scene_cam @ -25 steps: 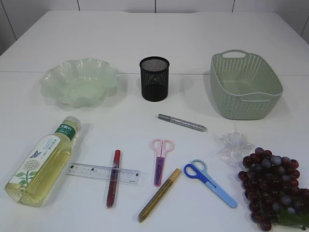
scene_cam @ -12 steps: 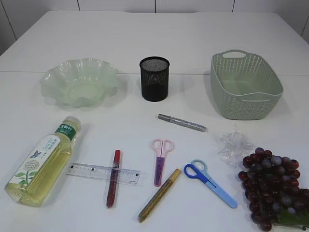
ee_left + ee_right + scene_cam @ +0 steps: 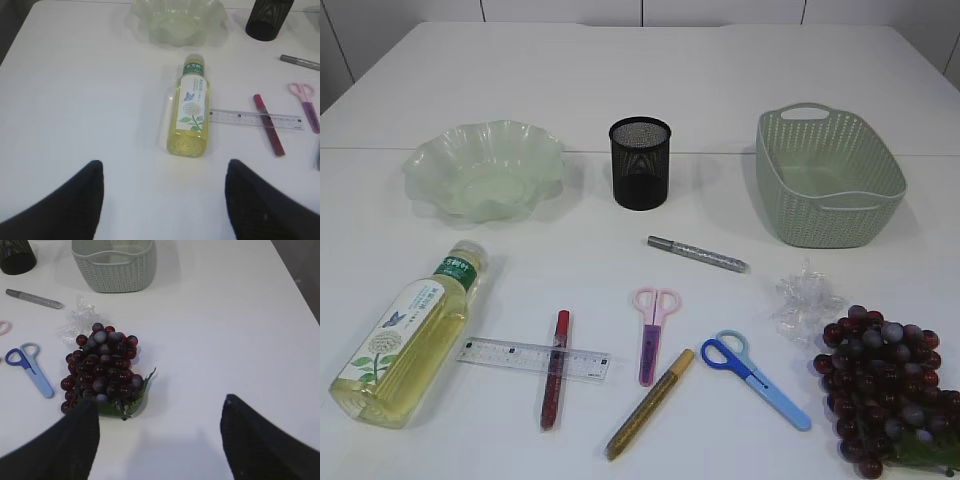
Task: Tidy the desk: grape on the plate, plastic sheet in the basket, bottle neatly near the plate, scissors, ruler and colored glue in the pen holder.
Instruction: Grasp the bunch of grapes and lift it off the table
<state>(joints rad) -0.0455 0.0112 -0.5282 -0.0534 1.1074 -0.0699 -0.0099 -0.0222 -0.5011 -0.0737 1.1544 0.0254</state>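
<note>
Looking across your tabletop (image 3: 620, 70): pale green wavy plate (image 3: 485, 170) back left, black mesh pen holder (image 3: 640, 163) mid-back, green woven basket (image 3: 827, 177) back right. Bottle (image 3: 410, 335) w/ yellow liquid lies on its side front left, green cap toward the plate. Clear ruler (image 3: 532, 359) lies flat just right of it, w/ red glue pen (image 3: 555, 368) crossing over it. Gold glue pen (image 3: 650, 403) sits front-center, silver glue pen (image 3: 697, 254) nearer the holder. Pink scissors (image 3: 653, 332) & blue scissors (image 3: 755, 377) lie shut, apart from each other. Crumpled plastic sheet (image 3: 805, 300) touches the dark red grape bunch (image 3: 885, 390) at front right.

Your left fingers (image 3: 165, 200) hang spread wide above the tabletop, just short of the bottle's base, holding nothing. Your right fingers (image 3: 157, 440) are likewise spread, empty; the left one overlaps the grape's leaf edge in wrist view, contact unclear.
</note>
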